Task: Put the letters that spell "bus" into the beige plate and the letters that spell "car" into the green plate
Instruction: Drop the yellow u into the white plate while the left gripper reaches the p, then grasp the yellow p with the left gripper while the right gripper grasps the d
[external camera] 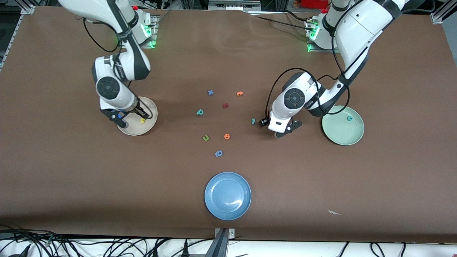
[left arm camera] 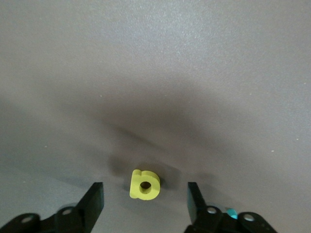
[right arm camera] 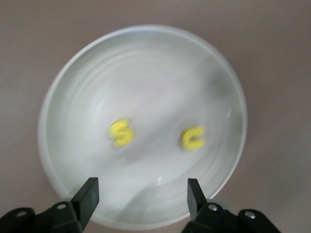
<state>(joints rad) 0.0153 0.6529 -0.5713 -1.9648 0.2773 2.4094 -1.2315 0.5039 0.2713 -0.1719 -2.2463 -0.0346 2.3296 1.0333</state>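
Over your beige plate (external camera: 151,125), right gripper (right arm camera: 141,194) sat open above yellow s (right arm camera: 122,132) and u (right arm camera: 193,138); left gripper (left arm camera: 145,199) open, empty, straddled yellow a (left arm camera: 145,185) on bench (external camera: 321,185).

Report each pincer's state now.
Left pincer: open, empty, fingers either side of the yellow a.
Right pincer: open, empty, over the beige plate.

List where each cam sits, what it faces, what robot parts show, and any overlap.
Front: high across the table, facing both arms, beige plate, green plate.
Left wrist: on the left arm, facing down at the yellow a; open fingers show.
Right wrist: over the beige plate; open fingers show.
Shared: front and right wrist both show the yellow s.
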